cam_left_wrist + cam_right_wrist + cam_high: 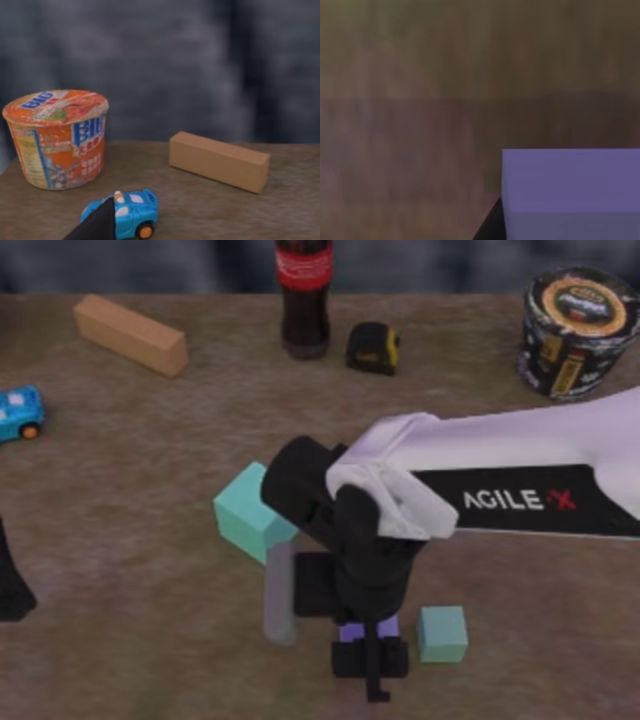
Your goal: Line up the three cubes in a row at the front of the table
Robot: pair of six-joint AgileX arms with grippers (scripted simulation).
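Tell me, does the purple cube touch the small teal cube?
Apart. In the top view, a strip of bare table shows between the purple cube, under the right gripper, and the small teal cube.

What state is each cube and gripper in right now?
Lavender cube: mostly hidden under the right gripper, near the table's front edge.
Small pale teal cube: resting free, just right of the lavender one.
Large teal cube: resting farther back, out of the row.
Left gripper: parked at the table's left edge.
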